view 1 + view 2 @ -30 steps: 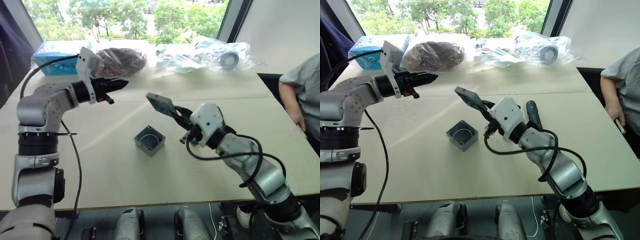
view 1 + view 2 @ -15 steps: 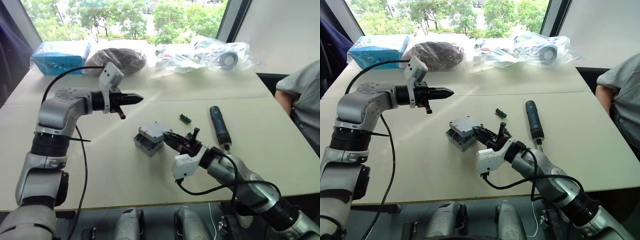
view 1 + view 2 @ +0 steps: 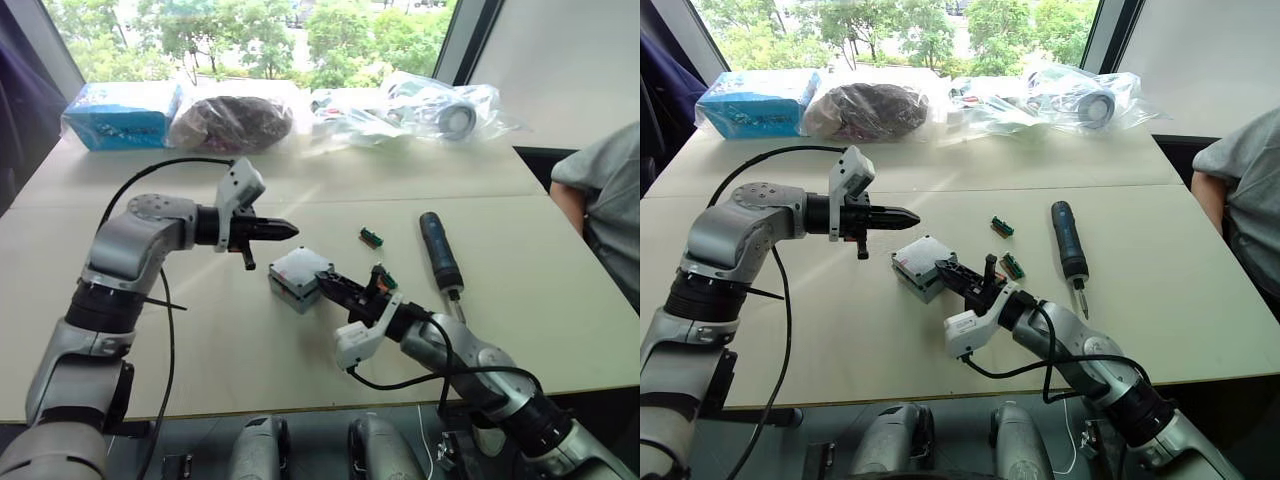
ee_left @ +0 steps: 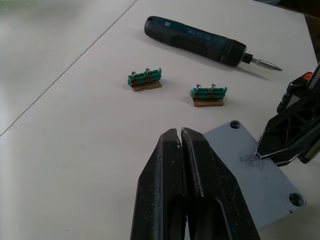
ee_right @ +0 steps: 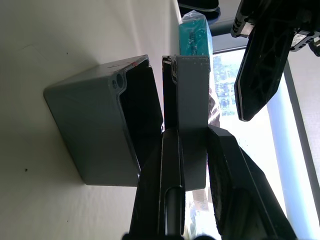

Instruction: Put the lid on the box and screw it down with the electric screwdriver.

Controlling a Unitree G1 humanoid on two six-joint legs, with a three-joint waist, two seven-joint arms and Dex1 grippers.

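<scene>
Over the deep grey metal box [image 3: 287,289] our right gripper [image 3: 333,287] pinches the flat grey lid [image 3: 300,267], not yet seated; left gripper [image 3: 285,229] hovers, fingers pressed together; black-and-blue pen-shaped screwdriver [image 3: 438,250] lies untouched.

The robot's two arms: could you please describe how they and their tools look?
Both arms have rounded silver-grey metal shells with black joints. A loose black cable loops along each. Each wrist carries a small white block. The left tool and right tool each have two tapered black fingers.

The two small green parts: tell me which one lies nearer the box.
The green part just beside the right tool, close to the box. The other green part lies farther up the table, apart from both and level with the electric screwdriver.
</scene>
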